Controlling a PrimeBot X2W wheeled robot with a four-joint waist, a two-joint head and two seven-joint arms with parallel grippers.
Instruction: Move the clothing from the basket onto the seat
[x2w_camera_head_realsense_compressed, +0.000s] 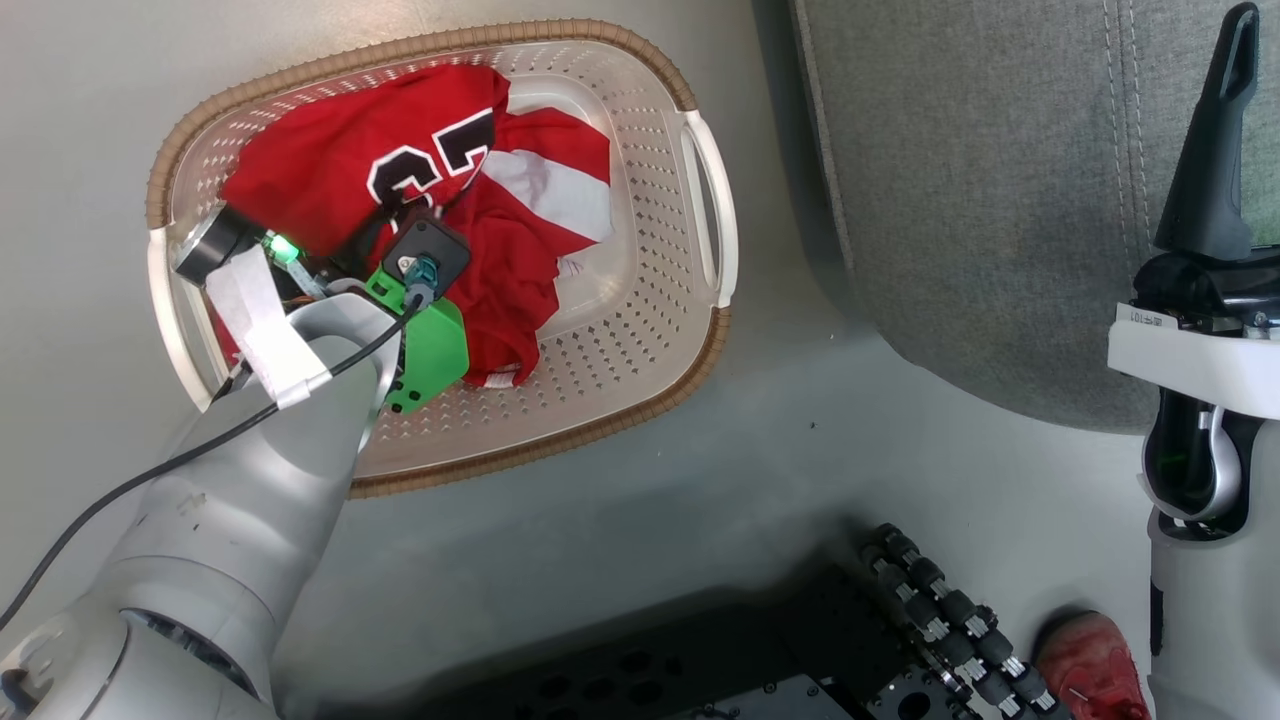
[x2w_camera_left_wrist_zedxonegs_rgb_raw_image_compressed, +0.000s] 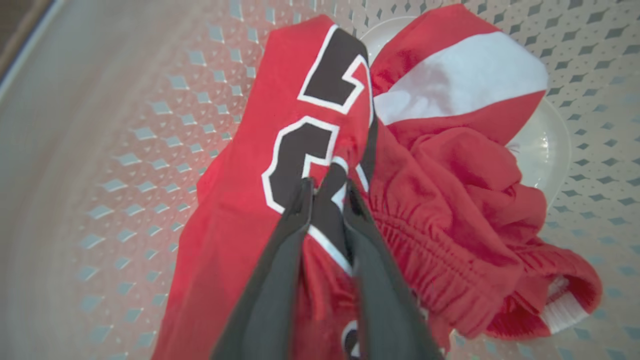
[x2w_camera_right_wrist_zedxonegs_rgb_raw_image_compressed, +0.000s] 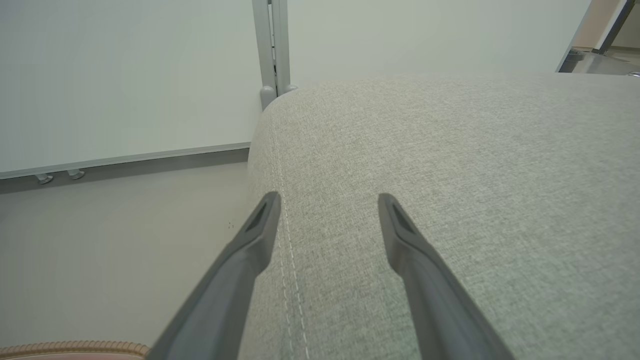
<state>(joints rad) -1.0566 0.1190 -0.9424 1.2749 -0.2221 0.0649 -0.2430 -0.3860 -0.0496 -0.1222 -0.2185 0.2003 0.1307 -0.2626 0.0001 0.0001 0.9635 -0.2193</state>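
The clothing (x2w_camera_head_realsense_compressed: 400, 160) lies heaped in the basket (x2w_camera_head_realsense_compressed: 640, 300), which stands on the floor (x2w_camera_head_realsense_compressed: 600, 560) just beside the seat's (x2w_camera_head_realsense_compressed: 980, 200) rounded corner. Nothing red lies on the seat.

From the head, the left arm (x2w_camera_head_realsense_compressed: 250, 480) reaches down into the basket, and its wrist and green camera mount (x2w_camera_head_realsense_compressed: 435, 350) cover the fingers. The left wrist view supplies what is hidden there: the left gripper (x2w_camera_left_wrist_zedxonegs_rgb_raw_image_compressed: 328, 195) has its fingers (x2w_camera_left_wrist_zedxonegs_rgb_raw_image_compressed: 300, 210) drawn close together on a raised fold of the numbered garment (x2w_camera_left_wrist_zedxonegs_rgb_raw_image_compressed: 235, 235), with black-and-white numeral cloth pinched between the tips. The striped garment (x2w_camera_left_wrist_zedxonegs_rgb_raw_image_compressed: 465, 75) lies bunched against it on the basket's perforated bottom (x2w_camera_left_wrist_zedxonegs_rgb_raw_image_compressed: 125, 150).

The right gripper (x2w_camera_head_realsense_compressed: 1240, 20) is cut off by the right edge of the head view, so its gap cannot be read there. The right wrist view settles it: the two fingers (x2w_camera_right_wrist_zedxonegs_rgb_raw_image_compressed: 250, 240) stand wide apart and empty above the seat's stitched edge (x2w_camera_right_wrist_zedxonegs_rgb_raw_image_compressed: 450, 175), with a sliver of the basket's brown rim (x2w_camera_right_wrist_zedxonegs_rgb_raw_image_compressed: 70, 346) cut off at the lower left corner.

The numerals are folded and only partly legible. A red thing (x2w_camera_head_realsense_compressed: 1090, 660) by the robot's base (x2w_camera_head_realsense_compressed: 700, 670) is cropped and hard to make out.
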